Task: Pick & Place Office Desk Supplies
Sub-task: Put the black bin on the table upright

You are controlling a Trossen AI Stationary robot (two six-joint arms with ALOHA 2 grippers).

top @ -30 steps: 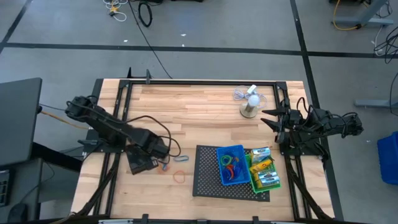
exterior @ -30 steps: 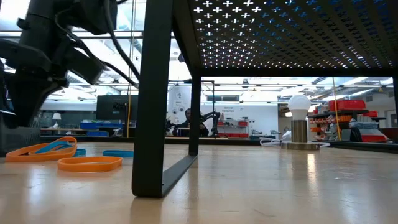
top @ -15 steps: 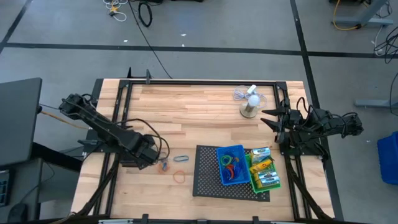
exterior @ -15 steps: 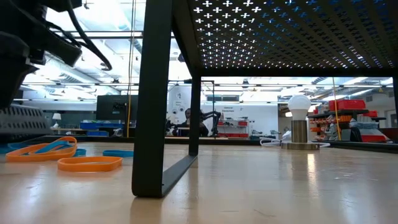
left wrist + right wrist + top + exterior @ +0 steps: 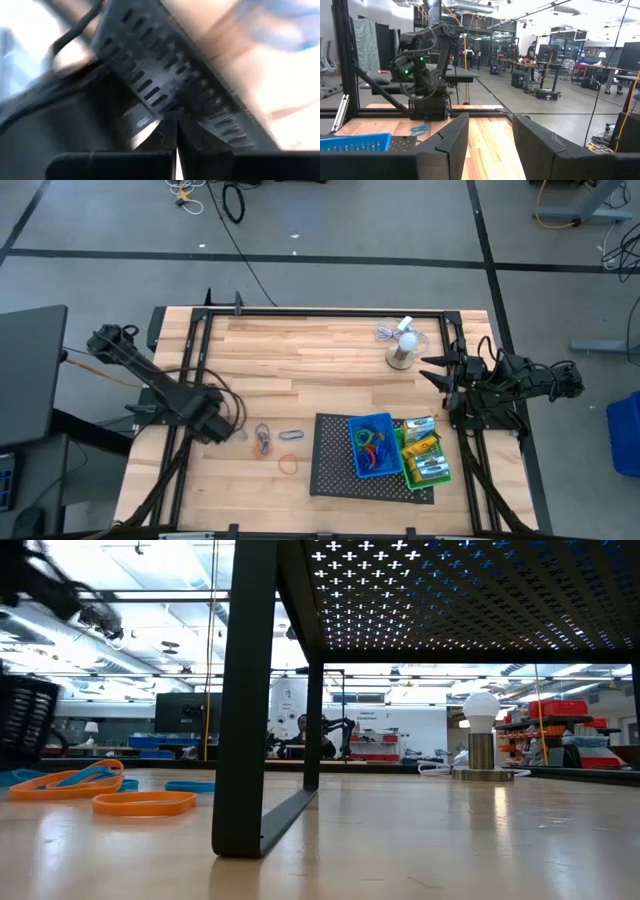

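My left gripper (image 5: 212, 423) is at the table's left side, shut on a black slotted bin (image 5: 165, 75); the bin also shows at the left edge of the low view (image 5: 22, 720). Loose rubber bands lie on the wood to its right: a blue-orange bunch (image 5: 263, 442), a grey-blue one (image 5: 290, 435) and an orange loop (image 5: 288, 464). A blue bin (image 5: 372, 445) with coloured bands and a green bin (image 5: 425, 458) with green-white boxes and a yellow box stand on the black mesh tray (image 5: 330, 470). My right gripper (image 5: 432, 370) is open and empty at the right edge. My left gripper pinches the black bin's slotted wall (image 5: 172, 107) between its two fingers, whose tips (image 5: 162, 135) meet on it. The wall runs slantwise across the wrist view. The bin is clear of the table.
A white bulb lamp (image 5: 402, 350) stands at the far right of the table, its cord coiled beside it. A black frame rail (image 5: 195, 360) runs along the left side near my left arm. Bare wood lies between the rubber bands and the far edge.
My left gripper has moved toward the table's left edge, carrying the black bin away from the rubber bands, which have stayed in place. In the low view the bin has risen at the left edge of the picture.
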